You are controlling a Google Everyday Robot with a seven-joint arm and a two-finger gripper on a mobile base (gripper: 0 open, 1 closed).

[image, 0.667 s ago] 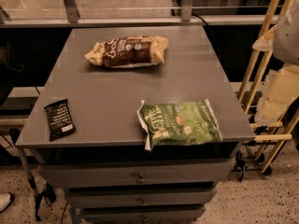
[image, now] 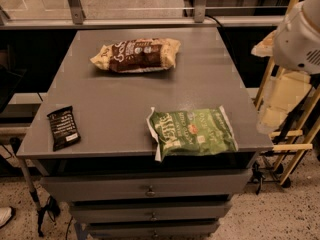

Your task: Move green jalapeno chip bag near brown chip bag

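Note:
The green jalapeno chip bag (image: 192, 133) lies flat at the front right of the grey table (image: 125, 99), its near edge hanging slightly over the front rim. The brown chip bag (image: 136, 55), dark brown with cream ends, lies at the far middle of the table, well apart from the green bag. My arm's white housing (image: 300, 36) is at the upper right, beyond the table's right edge. The pale gripper (image: 280, 101) hangs below it, off the table, to the right of the green bag and holding neither bag.
A small black snack bar wrapper (image: 63, 127) lies at the front left of the table. The table is a drawer cabinet with several drawers (image: 150, 190) below. A yellow-framed rack (image: 295, 146) stands close on the right. A glass wall runs behind.

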